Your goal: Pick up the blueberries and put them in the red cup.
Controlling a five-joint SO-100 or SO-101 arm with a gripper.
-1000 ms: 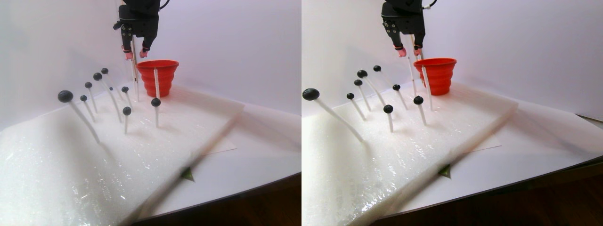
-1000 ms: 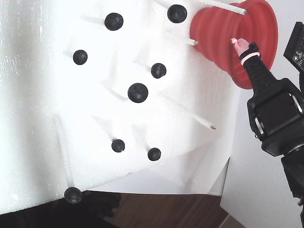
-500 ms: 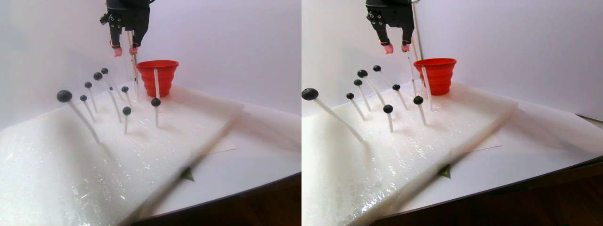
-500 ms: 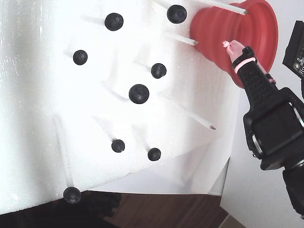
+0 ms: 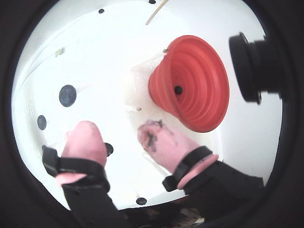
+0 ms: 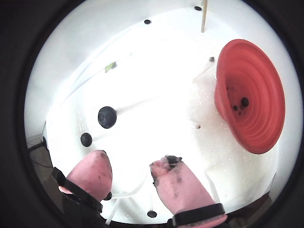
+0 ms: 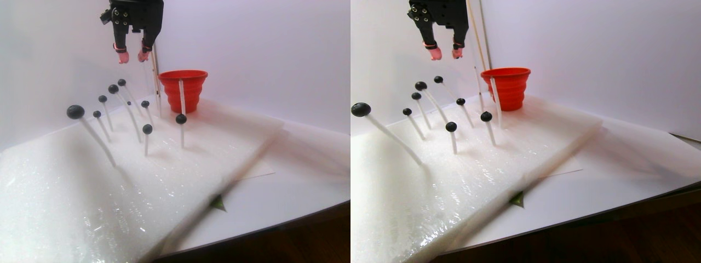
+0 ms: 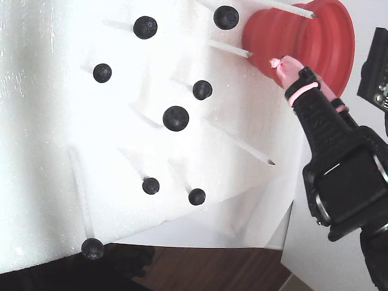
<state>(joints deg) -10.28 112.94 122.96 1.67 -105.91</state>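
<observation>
In a wrist view the gripper hangs released, its two pink rubbery fingertips spread with nothing between them; the right one is smeared with dark stain. The red cup lies beyond them, a funnel of stepped silicone-like rings, and one of the blueberries shows as a dark dot at its bottom. Others remain out on the white foam pad.

In another wrist view the same spread pink tips frame the gripper. The red cup sits toward the pad's right edge, holding at least one dark ball and some dark specks. A larger matte berry stands unpicked nearer the middle.

In the stereo pair view the gripper hovers high over the far left part of the foam pad, whose surface glitters like bubbly plastic. About eight blueberries are perched on thin white sticks stuck at slants into the pad. The red cup stands at the far edge, with bare sticks beside it.

In the fixed view eight blueberries remain on sticks across the foam pad, with the red cup at the upper right corner. The task looks only begun: one or two delivered, most left.
</observation>
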